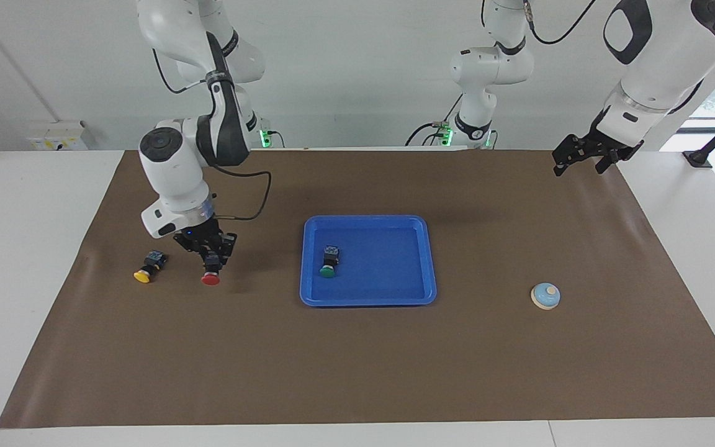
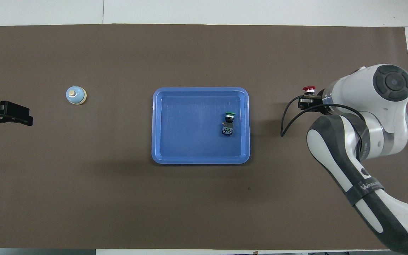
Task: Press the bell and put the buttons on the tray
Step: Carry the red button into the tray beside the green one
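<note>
Right hand [image 1: 211,259] is raised over the worktop [image 1: 357,372] toward the right arm's end, its fingers pinching the black body of the red button [image 1: 210,276], whose cap points away from the robots. I judge the step in hand to be picking up the second button: the green button [image 1: 329,261] already lies on its side in the tray [image 1: 368,302], and the yellow button [image 1: 148,268] lies just beside the red one, untouched. My next move calls for a carry over the raised rim and a release on bare tray floor apart from the green one.

Left hand [image 1: 584,158] waits in the air at its own end; its fingers are wide open. The bell [image 1: 545,295] sits alone on the worktop near it.

From overhead the right arm covers the yellow button entirely (only the red cap peeks out past the hand), while the facing view shows both.
</note>
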Robot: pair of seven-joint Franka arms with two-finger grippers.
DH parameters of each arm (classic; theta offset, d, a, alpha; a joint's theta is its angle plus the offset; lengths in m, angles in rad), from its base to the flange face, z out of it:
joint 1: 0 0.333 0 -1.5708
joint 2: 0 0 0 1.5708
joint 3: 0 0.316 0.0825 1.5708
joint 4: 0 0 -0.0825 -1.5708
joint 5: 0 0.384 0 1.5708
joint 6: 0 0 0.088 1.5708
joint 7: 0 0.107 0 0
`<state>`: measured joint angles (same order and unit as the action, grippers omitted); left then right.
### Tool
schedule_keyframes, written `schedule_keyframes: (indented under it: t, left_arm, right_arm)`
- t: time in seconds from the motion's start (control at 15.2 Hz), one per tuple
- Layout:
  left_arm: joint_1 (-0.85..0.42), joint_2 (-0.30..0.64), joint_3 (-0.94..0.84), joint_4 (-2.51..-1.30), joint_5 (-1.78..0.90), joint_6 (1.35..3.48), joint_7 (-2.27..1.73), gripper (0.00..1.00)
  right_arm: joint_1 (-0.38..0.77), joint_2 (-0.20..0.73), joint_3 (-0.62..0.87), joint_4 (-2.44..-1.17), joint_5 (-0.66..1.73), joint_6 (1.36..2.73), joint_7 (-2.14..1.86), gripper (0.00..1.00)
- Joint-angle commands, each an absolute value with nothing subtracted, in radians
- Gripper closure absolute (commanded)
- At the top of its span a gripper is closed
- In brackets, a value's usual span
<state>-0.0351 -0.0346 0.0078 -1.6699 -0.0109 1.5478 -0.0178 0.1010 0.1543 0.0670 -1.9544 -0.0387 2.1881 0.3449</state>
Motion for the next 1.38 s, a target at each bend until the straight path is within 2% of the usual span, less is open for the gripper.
schedule_keyframes:
  t: [0.0, 0.26, 0.66, 0.85, 1.12, 1.31]
  left_arm:
    - [-0.037, -0.057, 0.011, -1.69, 0.0, 1.546, -0.026, 0.0]
    - [-0.037, -0.057, 0.011, -1.69, 0.0, 1.546, -0.025, 0.0]
    - [-0.037, -0.057, 0.011, -1.69, 0.0, 1.546, -0.025, 0.0]
    - [-0.037, -0.057, 0.011, -1.69, 0.0, 1.546, -0.025, 0.0]
    - [-0.037, -0.055, 0.011, -1.69, 0.0, 1.546, -0.025, 0.0]
    - [-0.037, -0.057, 0.011, -1.69, 0.0, 1.546, -0.026, 0.0]
  right_arm:
    - [0.205, 0.196, 0.069, -1.836, -0.034, 2.108, 0.448, 1.0]
    - [0.363, 0.222, 0.069, -1.777, -0.031, 2.097, 0.504, 1.0]
    - [0.535, 0.468, 0.066, -1.55, -0.048, 2.095, 0.686, 1.0]
    - [0.551, 0.524, 0.066, -1.566, -0.052, 2.205, 0.693, 1.0]
    - [0.543, 0.508, 0.066, -1.695, -0.058, 2.328, 0.689, 1.0]
    - [0.548, 0.486, 0.066, -1.752, -0.058, 2.339, 0.69, 1.0]
